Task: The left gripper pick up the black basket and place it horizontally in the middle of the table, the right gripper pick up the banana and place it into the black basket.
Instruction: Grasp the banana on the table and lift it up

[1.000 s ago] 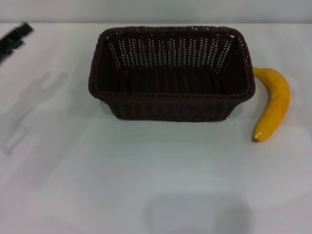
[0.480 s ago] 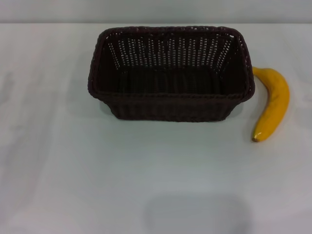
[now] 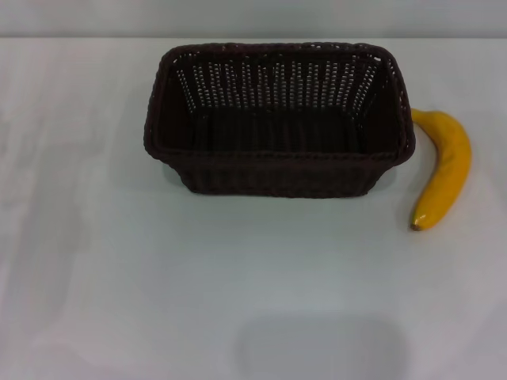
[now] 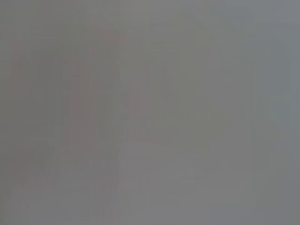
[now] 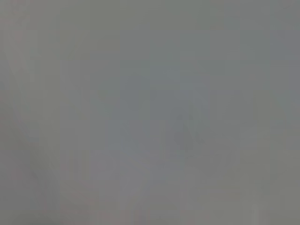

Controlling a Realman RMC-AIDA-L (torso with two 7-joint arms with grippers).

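In the head view the black basket (image 3: 277,119) stands upright and lengthwise across the middle of the white table (image 3: 119,277), towards the far edge. It holds nothing. The yellow banana (image 3: 444,168) lies on the table just right of the basket, its upper end close to the basket's right rim, its dark tip pointing towards me. Neither gripper shows in the head view. Both wrist views show only plain grey surface, with no fingers and no objects.
The table's far edge (image 3: 253,37) runs just behind the basket. Bare white tabletop lies to the left of the basket and in front of it.
The left gripper, seen at the table's far left corner one second ago, has withdrawn out of view. The basket and the banana have not moved.
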